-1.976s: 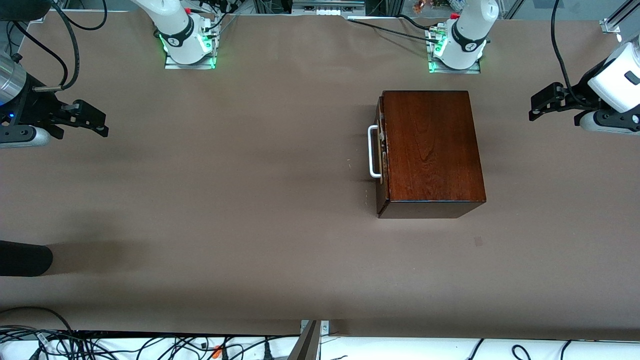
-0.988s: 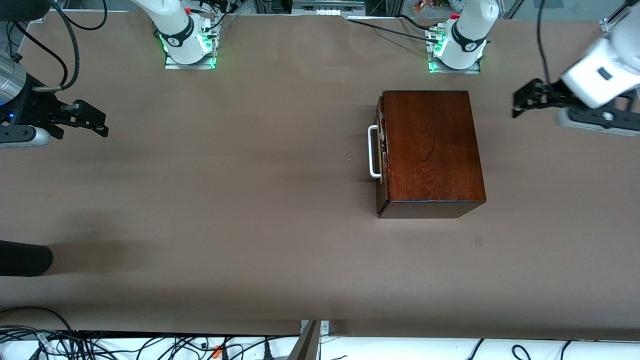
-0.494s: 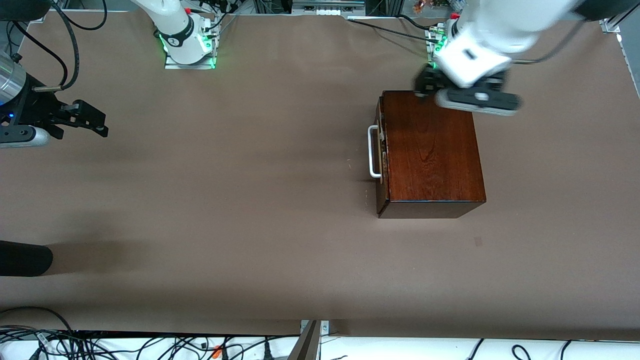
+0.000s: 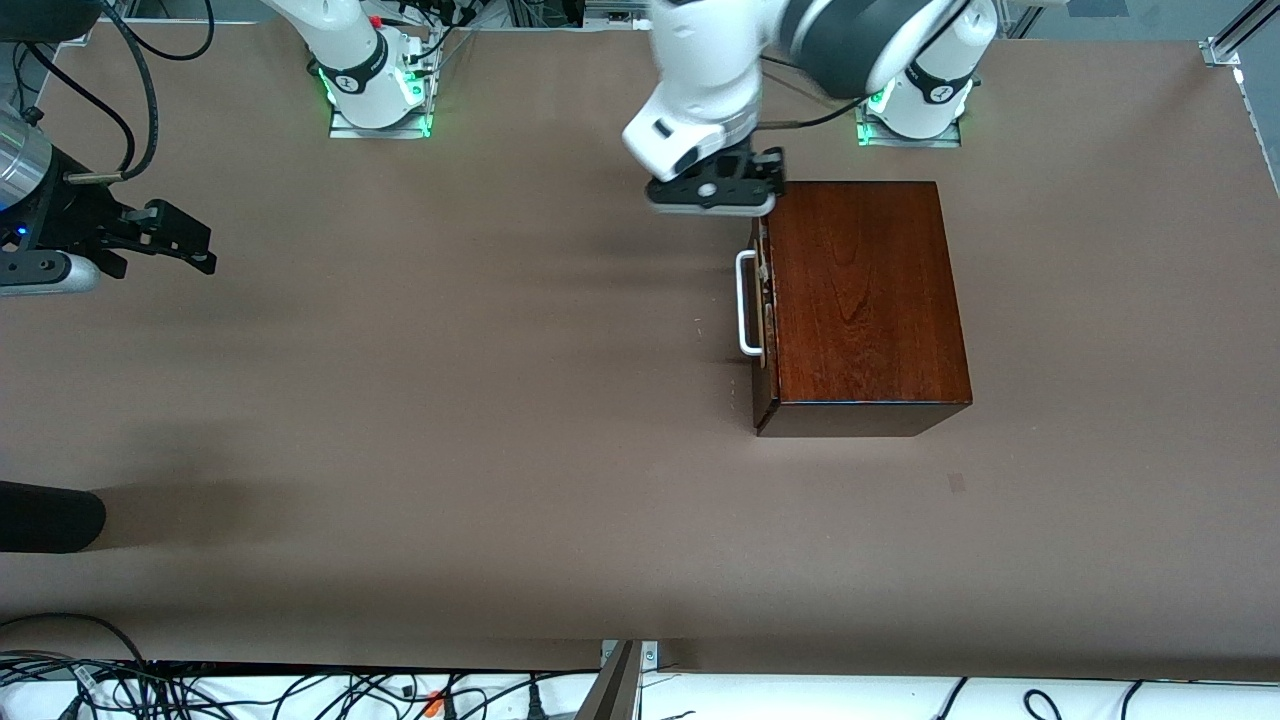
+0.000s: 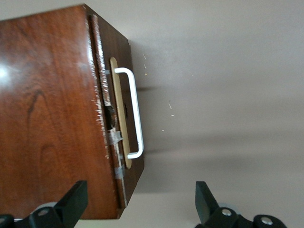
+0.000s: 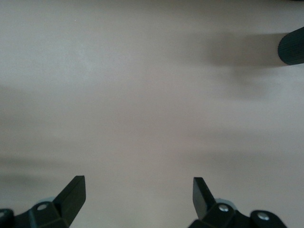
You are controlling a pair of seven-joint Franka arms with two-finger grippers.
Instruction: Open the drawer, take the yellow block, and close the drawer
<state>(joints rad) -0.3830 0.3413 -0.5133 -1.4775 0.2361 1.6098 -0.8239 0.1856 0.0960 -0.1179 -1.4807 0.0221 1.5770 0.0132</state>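
Note:
The dark reddish-brown wooden box [image 4: 860, 300] stands on the table in front of the left arm's base. Its drawer is shut, and the white bar handle [image 4: 745, 305] faces the right arm's end of the table. The left wrist view shows the box [image 5: 47, 118] and the handle [image 5: 135, 114]. My left gripper [image 4: 715, 190] is open and empty in the air, over the box's corner farthest from the front camera on the handle side; it also shows in the left wrist view [image 5: 137, 204]. My right gripper [image 4: 170, 240] waits open and empty at the right arm's end; it also shows in the right wrist view [image 6: 137, 197]. The yellow block is hidden.
A black rounded object [image 4: 50, 515] lies at the right arm's end of the table, nearer the front camera; it also shows in the right wrist view [image 6: 292, 47]. Cables [image 4: 300, 690] run along the table's front edge.
My left arm has swung from the left arm's end of the table across the box's top to its handle-side corner. The right arm and the box have not moved.

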